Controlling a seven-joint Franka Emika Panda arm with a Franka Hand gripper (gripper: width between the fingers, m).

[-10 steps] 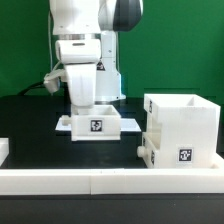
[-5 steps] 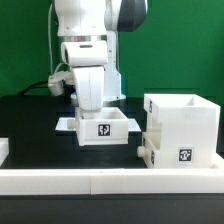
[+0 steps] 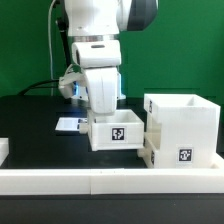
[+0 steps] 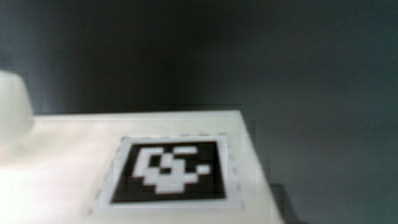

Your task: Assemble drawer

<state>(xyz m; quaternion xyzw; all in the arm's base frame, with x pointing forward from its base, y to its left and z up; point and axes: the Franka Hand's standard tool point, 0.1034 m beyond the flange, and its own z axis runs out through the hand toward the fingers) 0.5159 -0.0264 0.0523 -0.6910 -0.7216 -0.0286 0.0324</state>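
Observation:
My gripper reaches down into a small white open-top tray with a square tag on its front and holds it by its wall, just off the black table. The fingertips are hidden inside the tray. The tray hangs close to the tall hollow white box on the exterior view's right, almost touching its side. A second tray sticks out low from that side of the box. The wrist view shows only the held tray's white wall with its tag; no fingers show there.
The marker board lies flat on the table behind the held tray. A low white border rail runs along the front. A small white piece sits at the exterior view's left edge. A green wall stands behind.
The gripper has carried the tray toward the exterior view's right, across in front of the marker board and up beside the tall box. The box has not moved.

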